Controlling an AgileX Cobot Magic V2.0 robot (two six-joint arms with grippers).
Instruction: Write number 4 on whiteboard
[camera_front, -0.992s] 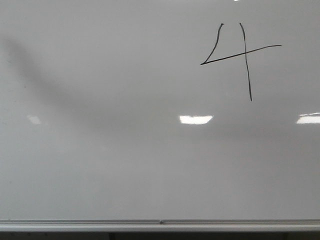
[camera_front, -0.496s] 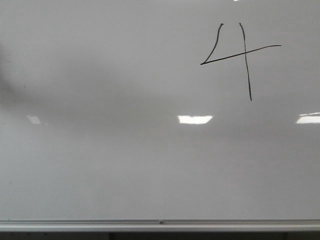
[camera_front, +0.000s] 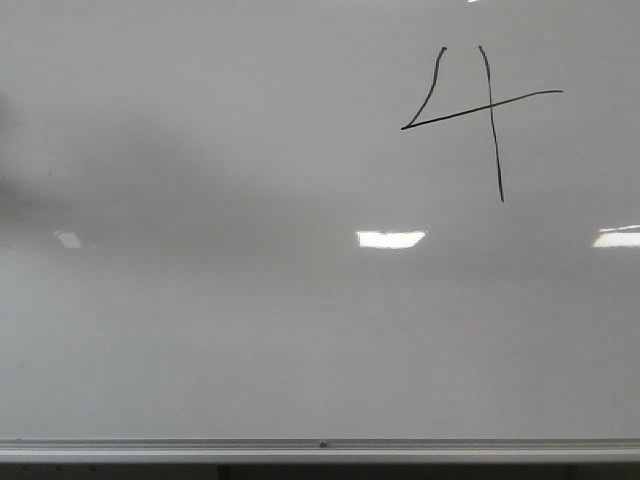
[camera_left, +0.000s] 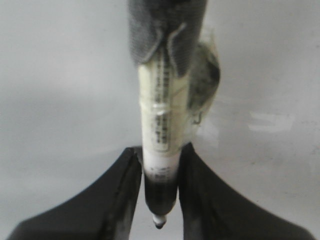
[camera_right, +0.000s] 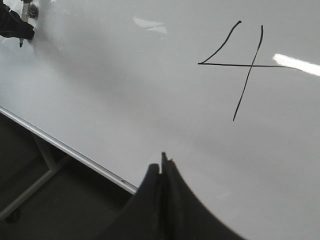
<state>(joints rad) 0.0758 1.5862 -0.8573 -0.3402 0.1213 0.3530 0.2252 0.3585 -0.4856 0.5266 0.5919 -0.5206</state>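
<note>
- Left end effector (camera_left: 159, 200): black fingers clenched on a pale-barrelled marker pen (camera_left: 161, 150), nib bare and off the board.
- Right end effector (camera_right: 163, 172): clamped together, grasping nothing, idle.
- Thin black hand-drawn number 4 (camera_front: 478, 115): complete, upper right on the large glossy pale whiteboard (camera_front: 250, 330).
- Change: the arm's grey shadow has slid off leftward over the last second; likely retreat, writing finished.
- No containers visible.

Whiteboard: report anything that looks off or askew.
Nothing serious. The number 4 on the whiteboard has an open top and a slanted crossbar overshooting the vertical stroke. No smears or damage show.
</note>
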